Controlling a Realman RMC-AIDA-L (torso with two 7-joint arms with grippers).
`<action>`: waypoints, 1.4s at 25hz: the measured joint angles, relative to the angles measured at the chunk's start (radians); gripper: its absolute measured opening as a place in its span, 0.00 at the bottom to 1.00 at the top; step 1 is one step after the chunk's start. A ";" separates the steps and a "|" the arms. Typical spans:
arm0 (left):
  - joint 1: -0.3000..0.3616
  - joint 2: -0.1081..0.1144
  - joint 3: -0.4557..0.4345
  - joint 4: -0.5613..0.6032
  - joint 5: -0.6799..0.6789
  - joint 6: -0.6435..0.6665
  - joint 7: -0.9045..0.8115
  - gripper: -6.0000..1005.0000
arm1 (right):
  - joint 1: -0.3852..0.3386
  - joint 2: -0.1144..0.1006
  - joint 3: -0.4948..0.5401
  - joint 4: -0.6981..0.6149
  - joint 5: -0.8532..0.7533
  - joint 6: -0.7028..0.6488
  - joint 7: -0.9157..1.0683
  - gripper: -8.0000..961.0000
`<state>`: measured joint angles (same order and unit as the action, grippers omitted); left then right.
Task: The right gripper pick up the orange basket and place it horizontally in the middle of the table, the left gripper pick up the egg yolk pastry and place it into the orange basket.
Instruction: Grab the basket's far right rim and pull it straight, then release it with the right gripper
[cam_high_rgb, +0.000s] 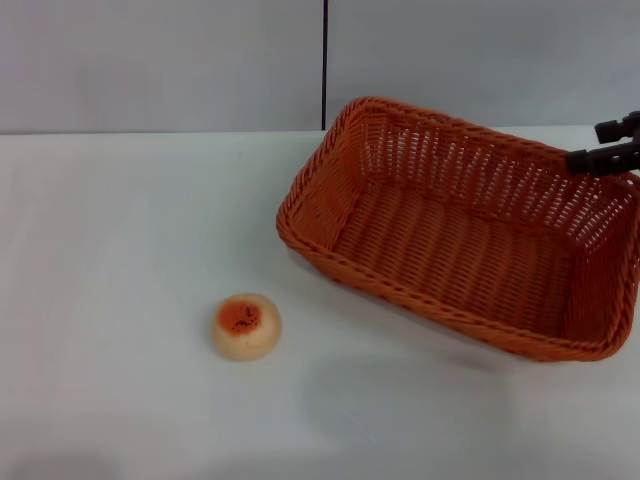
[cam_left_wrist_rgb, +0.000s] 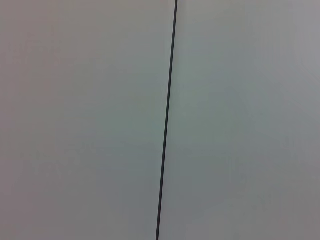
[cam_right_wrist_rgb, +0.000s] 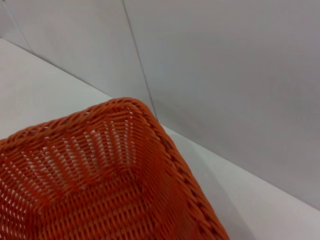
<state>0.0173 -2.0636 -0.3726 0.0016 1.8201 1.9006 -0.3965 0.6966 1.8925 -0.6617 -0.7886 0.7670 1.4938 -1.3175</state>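
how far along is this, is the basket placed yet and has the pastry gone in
Nothing looks finished yet. In hand: the right end effector is at the far right rim of the orange basket, which sits flat, toward the right of the table rather than in its middle. Left to do: place the basket centrally, then move the egg yolk pastry, untouched on the table, into it. The left end effector isn't in view.

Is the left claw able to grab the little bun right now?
Probably yes. The egg yolk pastry sits alone on bare table, apart from the orange basket, nothing over it. The left gripper is out of view, though.
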 joint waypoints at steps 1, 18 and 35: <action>0.002 0.000 0.000 0.000 0.000 0.002 0.000 0.81 | 0.002 0.002 0.000 0.000 0.000 -0.001 -0.003 0.79; 0.013 0.002 0.000 0.009 0.001 0.006 -0.001 0.81 | -0.004 0.032 -0.008 0.089 0.048 -0.103 -0.111 0.78; 0.013 0.004 -0.001 0.022 0.001 0.008 -0.001 0.81 | 0.004 0.046 -0.013 0.119 0.042 -0.164 -0.152 0.64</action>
<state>0.0306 -2.0601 -0.3735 0.0231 1.8207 1.9082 -0.3973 0.7010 1.9381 -0.6743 -0.6691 0.8087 1.3301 -1.4694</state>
